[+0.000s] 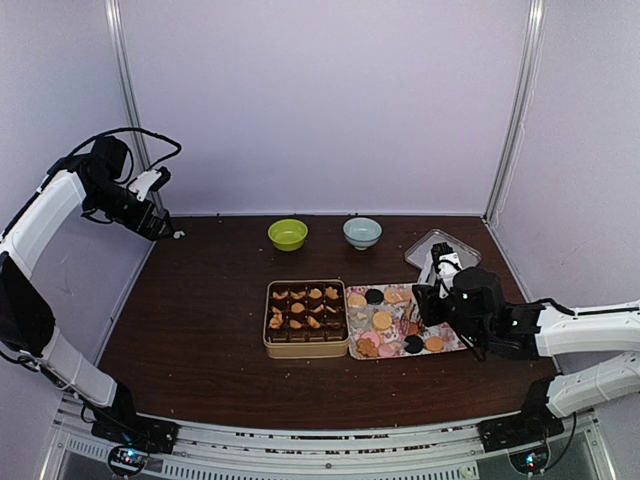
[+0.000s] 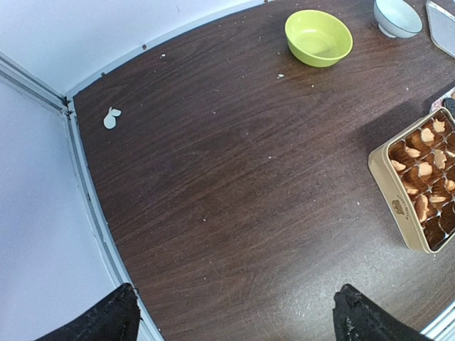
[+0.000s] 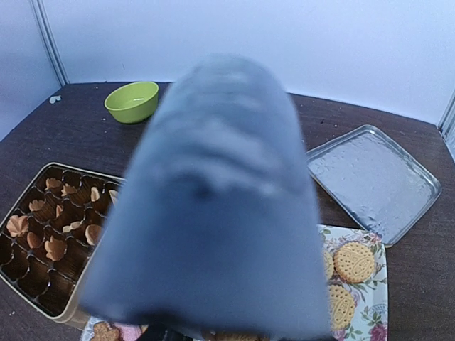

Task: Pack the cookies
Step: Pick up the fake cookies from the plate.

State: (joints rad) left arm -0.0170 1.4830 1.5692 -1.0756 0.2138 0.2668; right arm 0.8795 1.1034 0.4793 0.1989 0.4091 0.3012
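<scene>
Left hand [image 1: 165, 225] is raised at the far left, well clear of everything. Its wrist view puts the fingers [image 2: 99, 323] at opposite bottom corners, so it's wide open and holding nothing. Below it there's only bare bench [image 2: 234, 199] and a small white scrap [image 2: 111, 117] by the back wall.

Right hand [image 1: 420, 305] hangs over the right part of the floral tray [image 1: 400, 337], arm reaching in from the right. From the top it's a dark mass, so I can't see the jaw gap. In its wrist view a blurred grey shape [image 3: 213, 206] fills the centre of the frame. It's partly open, but I can't tell if it's holding a cookie.

Cookies are in two places:
- Tin [image 1: 306, 348], mid-bench just left of the tray – tan cookies [image 1: 300, 307] sit in several of its brown paper cups; the right wrist view shows them too [image 3: 55, 249].
- Floral tray – a loose mix of tan rounds [image 1: 382, 320], some dark and a few pink. Two round tan ones [image 3: 354, 261] lie at its right side.

Steel lid [image 1: 432, 245] lies behind the tray near the right wall. Green bowl [image 1: 287, 234] and blue bowl [image 1: 362, 232] stand at the back, well apart from the tin.
</scene>
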